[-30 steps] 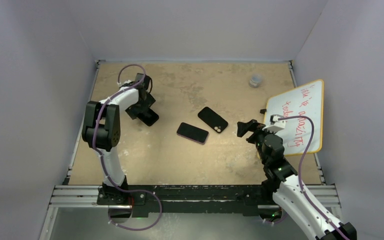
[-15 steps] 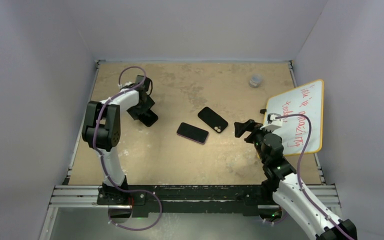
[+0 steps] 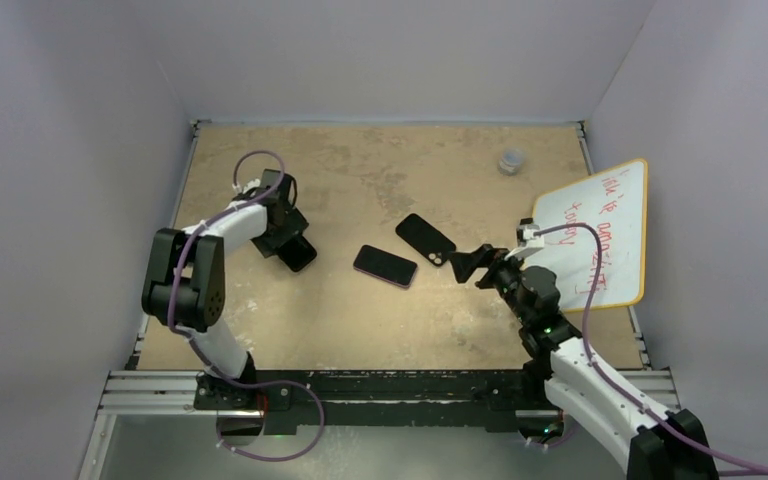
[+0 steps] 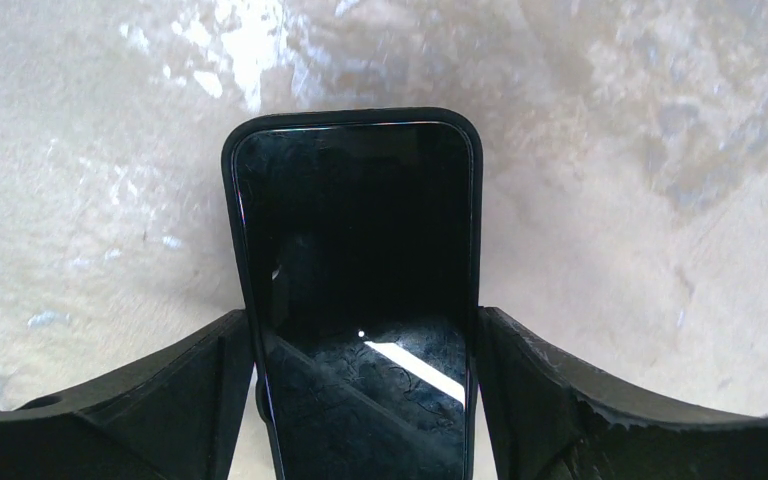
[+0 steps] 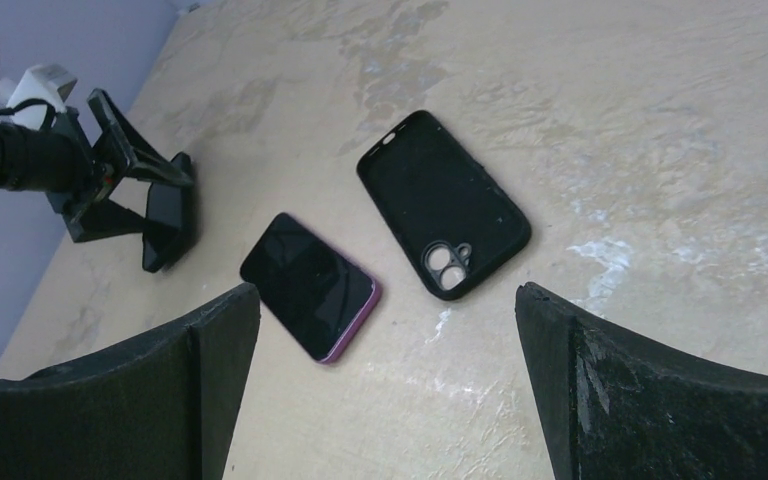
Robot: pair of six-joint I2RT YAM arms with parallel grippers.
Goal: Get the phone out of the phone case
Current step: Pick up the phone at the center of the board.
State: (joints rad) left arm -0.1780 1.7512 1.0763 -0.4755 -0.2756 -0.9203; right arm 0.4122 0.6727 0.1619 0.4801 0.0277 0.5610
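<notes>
A phone in a black case (image 4: 355,250) lies on the tan table at the left (image 3: 300,255). My left gripper (image 4: 360,335) is shut on its long sides, fingers (image 4: 190,390) pressed against the case; it also shows in the top view (image 3: 288,240). A phone with a purple edge (image 3: 385,265) lies face up mid-table, also in the right wrist view (image 5: 310,283). An empty black case (image 3: 425,240) with a camera cutout lies beside it (image 5: 443,203). My right gripper (image 3: 467,265) is open and empty, just right of the empty case (image 5: 387,300).
A whiteboard (image 3: 600,235) with red writing and an orange rim leans at the right edge, close behind my right arm. A small grey round object (image 3: 510,160) sits at the far right. Grey walls close the table on three sides.
My right gripper has moved left toward the empty black case. My left arm has shifted toward the near side, carrying the cased phone slightly with it.
</notes>
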